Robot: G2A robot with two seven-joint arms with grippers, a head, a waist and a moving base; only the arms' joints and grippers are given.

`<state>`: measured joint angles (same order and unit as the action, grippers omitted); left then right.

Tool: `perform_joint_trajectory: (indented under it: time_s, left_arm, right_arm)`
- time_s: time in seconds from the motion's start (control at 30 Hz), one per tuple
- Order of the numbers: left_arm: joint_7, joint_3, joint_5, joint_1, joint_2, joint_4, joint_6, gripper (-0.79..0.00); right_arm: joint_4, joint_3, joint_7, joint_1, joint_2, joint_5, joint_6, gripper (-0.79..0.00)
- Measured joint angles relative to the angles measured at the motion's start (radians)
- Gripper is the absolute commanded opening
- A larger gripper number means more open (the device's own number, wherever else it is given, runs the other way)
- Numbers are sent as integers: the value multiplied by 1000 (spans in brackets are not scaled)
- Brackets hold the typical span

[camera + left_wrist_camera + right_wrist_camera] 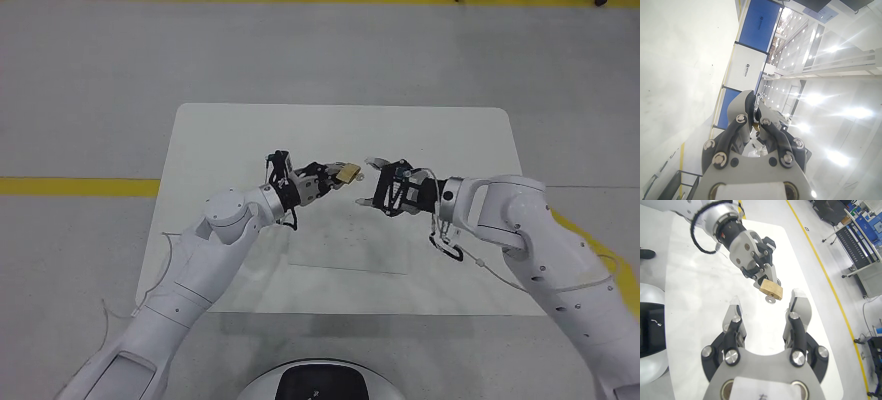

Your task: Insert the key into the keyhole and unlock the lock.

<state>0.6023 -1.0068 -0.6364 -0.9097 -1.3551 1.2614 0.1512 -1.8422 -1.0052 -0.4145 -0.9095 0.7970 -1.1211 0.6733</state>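
Left end effector (766,281) is clamped on the lock (771,289) at the shackle end. The brass body sticks out past the fingertips, held in the air over the middle of the desk (450,130). Key (770,299) sits in the keyhole on the lock's free end face, with its head hanging out and nothing gripping it. Right end effector (367,183) is spread wide and empty, facing the lock from the opposite side, just beside it, no contact. In the right wrist view the key head lines up between the two spread fingers, slightly past their tips. In the left wrist view the shackle is pinched between the pads, with a sliver of brass showing behind. Can't tell whether the shackle has released.
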Motion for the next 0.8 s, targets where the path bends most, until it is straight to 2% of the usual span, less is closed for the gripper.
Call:
perform_joint_trajectory:
  time_s: [0.17,0.43,0.5,0.53,0.57,0.6,0.8]
  left_arm:
    - [6,-10,0,-9,2,10,17,-785]
    - [19,-13,7,-8,1,13,33,-785]
    - [23,-13,5,-7,0,12,34,-785]
    - [25,-13,3,-7,0,11,35,-785]
    - [26,-13,1,-6,-1,9,35,-785]
    - [28,-12,1,-5,-1,7,35,-785]
    - [37,-14,0,3,-4,-7,33,-785]
  right_arm:
    - [-4,25,-19,6,10,-62,-18,-394]
    - [-16,42,-38,18,22,-127,-23,-443]
    - [-19,47,-42,19,25,-145,-25,-526]
    - [-20,50,-46,20,27,-154,-25,-613]
    - [-21,53,-49,21,28,-163,-25,-767]
    - [-22,56,-53,23,30,-172,-25,-785]
    - [-17,64,-61,24,38,-187,-18,-785]
